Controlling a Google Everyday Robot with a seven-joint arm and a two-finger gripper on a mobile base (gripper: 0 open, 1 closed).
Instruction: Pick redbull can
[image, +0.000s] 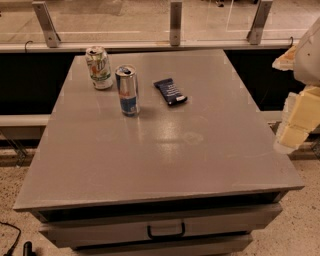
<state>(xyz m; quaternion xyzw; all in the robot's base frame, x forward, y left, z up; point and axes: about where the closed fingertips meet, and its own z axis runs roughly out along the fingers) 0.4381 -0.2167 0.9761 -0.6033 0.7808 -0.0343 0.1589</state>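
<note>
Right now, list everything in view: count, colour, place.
redbull can: 1, silver and blue with a red mark, upright, rear left of the table
green can: 1, white and green, upright, behind and left of the redbull can, apart from it
packet: 1, dark blue, lying flat, right of the redbull can
table: 1, grey, centre of view
drawer: 1, grey with a black handle, under the tabletop, front
posts: 3, grey metal, behind the table
cable: 1, black, on the floor, bottom left
gripper: 1, cream, right edge of view, off the table's right side, well away from both cans
</note>
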